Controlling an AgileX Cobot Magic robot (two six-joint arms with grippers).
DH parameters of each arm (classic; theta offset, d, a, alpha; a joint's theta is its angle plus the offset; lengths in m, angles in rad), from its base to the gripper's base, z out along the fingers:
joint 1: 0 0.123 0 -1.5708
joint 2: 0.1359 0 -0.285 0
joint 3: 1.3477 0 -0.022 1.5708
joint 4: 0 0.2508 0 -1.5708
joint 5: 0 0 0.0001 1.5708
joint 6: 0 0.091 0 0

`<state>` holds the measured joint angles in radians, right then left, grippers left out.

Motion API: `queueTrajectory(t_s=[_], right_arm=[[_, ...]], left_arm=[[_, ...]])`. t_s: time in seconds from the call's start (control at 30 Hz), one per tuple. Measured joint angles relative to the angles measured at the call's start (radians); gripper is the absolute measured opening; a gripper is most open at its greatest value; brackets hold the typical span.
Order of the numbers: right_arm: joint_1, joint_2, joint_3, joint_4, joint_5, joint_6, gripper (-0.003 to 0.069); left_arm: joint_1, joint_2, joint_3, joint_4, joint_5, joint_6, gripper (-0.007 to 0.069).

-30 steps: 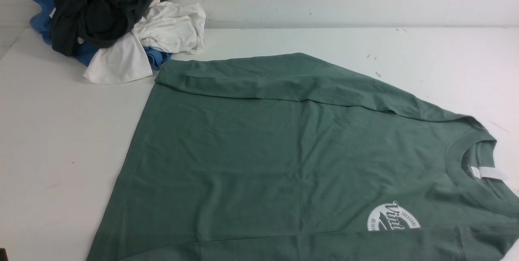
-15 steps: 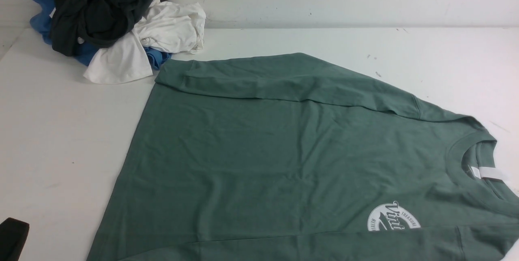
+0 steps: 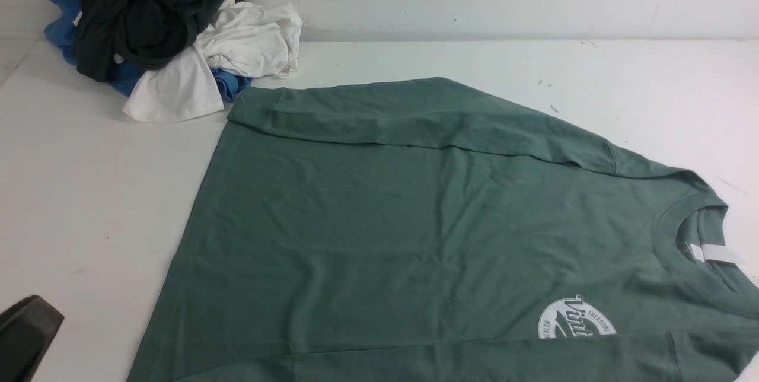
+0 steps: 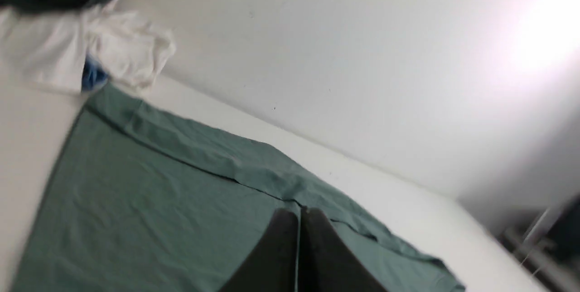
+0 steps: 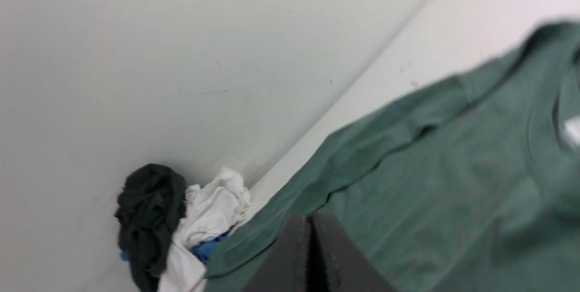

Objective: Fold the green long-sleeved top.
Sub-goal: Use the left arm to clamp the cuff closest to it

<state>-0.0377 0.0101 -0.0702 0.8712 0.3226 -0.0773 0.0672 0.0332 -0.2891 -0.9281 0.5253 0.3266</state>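
Green long-sleeved top (image 3: 379, 222) lies spread flat on the white table (image 3: 89, 204), chest up, collar toward the robot's right and hem toward its left. The far sleeve (image 3: 415, 118) is folded in along the body's far edge. A fold along the near edge covers part of the round white logo (image 3: 575, 318), and the neck label (image 3: 714, 253) shows inside the collar. Left gripper (image 4: 299, 214): jaws pressed together, empty, at the near left by the hem. Right gripper (image 5: 311, 217): jaws tight together too, nothing held. A heap of garments (image 3: 160, 32) sits in the far left corner, just beside the top.
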Motion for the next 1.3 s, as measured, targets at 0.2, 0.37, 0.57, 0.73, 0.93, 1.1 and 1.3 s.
queueTrajectory(t_s=[0.2, 0.37, 0.57, 0.73, 0.93, 1.1, 1.3], right_arm=[[0.000, 0.250, -0.255, -0.158, 0.003, -0.286, -0.0015], [0.012, 0.576, -0.579, -0.293, 0.224, -0.402, -0.0015], [0.159, 0.838, -0.814, -0.315, 0.571, -0.409, -0.0015], [0.287, 0.919, -0.850, -0.319, 0.814, -0.412, -0.0015], [0.379, 0.927, -0.852, -0.325, 0.921, -0.412, -0.0015], [0.414, 0.915, -0.852, -0.326, 0.925, -0.417, -0.0015], [0.415, 0.893, -0.852, -0.330, 0.927, -0.423, -0.0015]], left_arm=[[0.000, 0.314, -0.297, 0.412, 0.293, 0.000, -0.0007], [-0.016, 0.613, -0.515, 0.768, 0.590, -0.088, -0.0007], [-0.190, 0.833, -0.543, 0.857, 0.698, -0.134, 0.0020], [-0.289, 0.998, -0.546, 0.859, 0.707, -0.122, 0.0111], [-0.310, 1.208, -0.547, 0.860, 0.673, -0.031, 0.0277], [-0.311, 1.377, -0.548, 0.861, 0.598, 0.254, 0.0344], [-0.311, 1.523, -0.548, 0.861, 0.557, 0.408, 0.0351]])
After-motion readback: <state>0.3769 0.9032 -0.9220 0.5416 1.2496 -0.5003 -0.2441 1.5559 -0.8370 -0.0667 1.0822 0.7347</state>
